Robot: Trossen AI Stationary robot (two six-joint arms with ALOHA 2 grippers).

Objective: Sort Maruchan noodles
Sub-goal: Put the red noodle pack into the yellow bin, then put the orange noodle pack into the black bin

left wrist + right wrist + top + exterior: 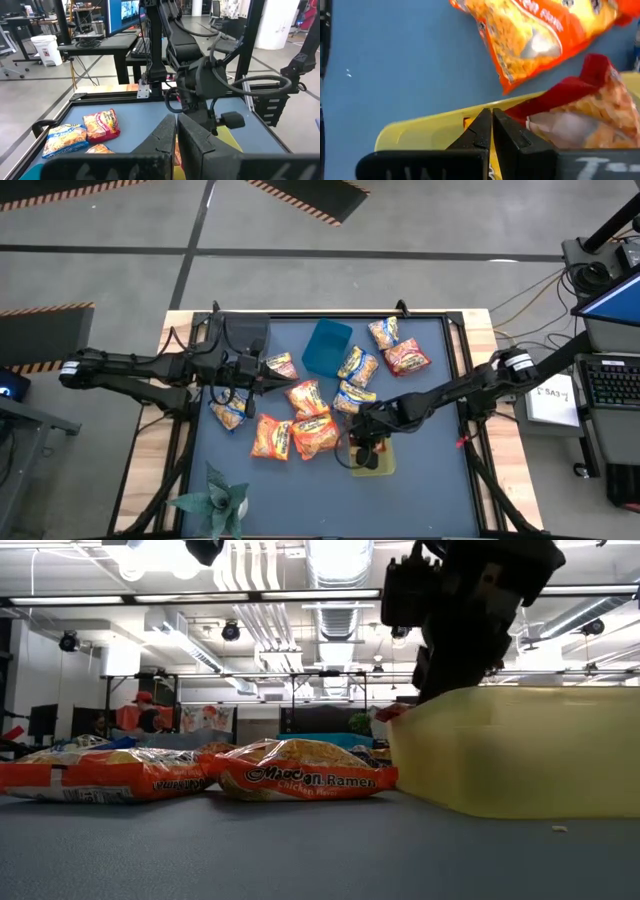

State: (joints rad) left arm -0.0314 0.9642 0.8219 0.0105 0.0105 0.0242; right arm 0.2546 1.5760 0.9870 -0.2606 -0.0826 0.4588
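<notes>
The right tool (366, 452), fingers pressed together and empty, hangs over the yellow bin (430, 131) (red packet (580, 107) draped on its rim); lifting carelessly could drag that packet out.

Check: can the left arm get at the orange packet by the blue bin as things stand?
Probably yes. The left gripper, shut and empty, hangs high above that orange packet, with nothing between them. The blue bin stands past the packet, and the right gripper is off over the yellow bin.
</notes>
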